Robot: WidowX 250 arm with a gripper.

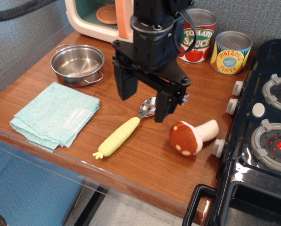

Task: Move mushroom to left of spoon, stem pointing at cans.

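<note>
Toy mushroom with reddish-brown spotted cap and thick cream stem [192, 137]: lying on its side on the wooden desk [145, 160], right of the spoon, close to the black toy stove [258, 141]. Stem aims up-right toward the stove knobs, roughly in the direction of the cans but not squarely at them. Cap faces left, toward the spoon.

Spoon with shiny metal bowl and pale yellow-green corn-like handle [124, 132]: lies diagonally, bowl toward the back. Two tins, red-white tomato sauce and yellow-blue pineapple slices [213, 44], stand upright at the back right.

Black claw [143, 96]: spread wide, empty, hovering above the spoon's bowl, its jaws well apart from the mushroom.

Handling, as a guess: mushroom looks light and probably plush or soft plastic; rounded cap likely to roll once released. Stem is the narrower, straighter part, so the better hold; gripping across it near the cap should also give control of its heading.

Surface: smooth brown wood grain, flat, little friction to stop a roll. Folded teal cloth [55, 115] and small steel pot [78, 63] occupy the left; the bare strip between cloth and spoon handle is the target area. Toy microwave [103, 19] behind; grey textured wall.
</note>
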